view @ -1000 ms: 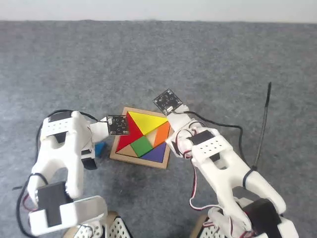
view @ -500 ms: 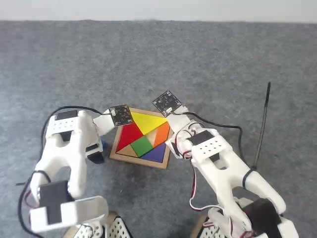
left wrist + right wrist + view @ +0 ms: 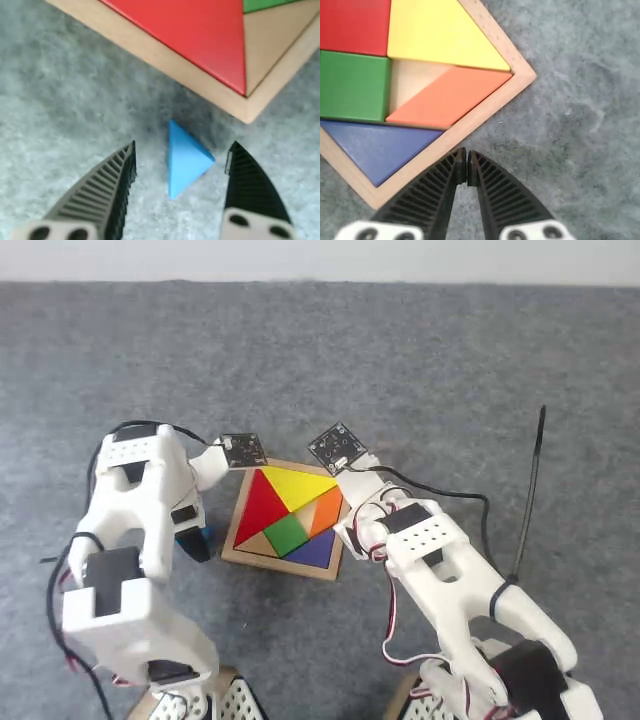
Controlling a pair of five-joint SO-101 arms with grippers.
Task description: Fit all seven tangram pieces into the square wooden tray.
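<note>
The square wooden tray (image 3: 232, 552) lies mid-table and holds red (image 3: 259, 506), yellow (image 3: 296, 487), green (image 3: 287, 534), orange (image 3: 328, 510) and dark blue (image 3: 312, 549) pieces. A small light blue triangle (image 3: 186, 159) lies on the carpet just outside a tray corner (image 3: 247, 114), and peeks out by the left arm (image 3: 205, 534). My left gripper (image 3: 181, 167) is open, one finger on each side of that triangle. My right gripper (image 3: 467, 167) is shut and empty, just off the tray's edge (image 3: 517, 90) on its right side.
Grey carpet (image 3: 420, 370) covers the whole table. Two bare wooden gaps show in the tray: one between green, yellow and orange (image 3: 412, 82), one at the corner near the light blue triangle (image 3: 272, 42). A black cable (image 3: 532, 480) rises at the right.
The left arm has moved a little toward the tray's left side, bringing its open gripper around the light blue triangle. The right arm has not moved.
</note>
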